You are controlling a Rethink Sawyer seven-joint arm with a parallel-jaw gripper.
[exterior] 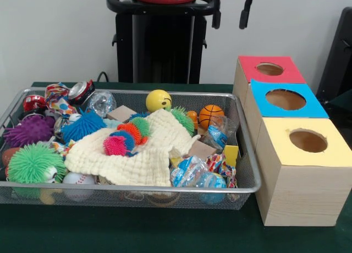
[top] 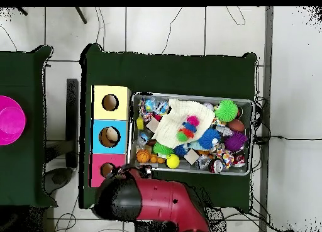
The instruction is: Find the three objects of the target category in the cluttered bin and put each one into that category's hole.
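The silver wire mesh bin (exterior: 137, 190) stands on the green table, full of toys; it also shows in the overhead view (top: 188, 95). One spotted cloth piece (exterior: 57, 97) lies at the bin's far left corner. A second spotted piece (exterior: 219, 164) shows near the front right, beside plastic wrappers. A spotted scrap (exterior: 62, 148) peeks out between the green spiky ball and the cream cloth. The yellow-topped box's hole (exterior: 308, 140) (top: 110, 102) is right of the bin, nearest the camera. My gripper (exterior: 230, 12) hangs open and empty, high above the table near the pedestal.
The blue-topped box (exterior: 308, 107) and red-topped box (exterior: 247, 66) stand behind the yellow one. A large cream waffle cloth (exterior: 146, 154) covers the bin's middle. Spiky balls, a yellow ball (exterior: 158, 100), a small basketball (exterior: 211, 115), a baseball (exterior: 78, 180) and cans (exterior: 82, 91) crowd the bin.
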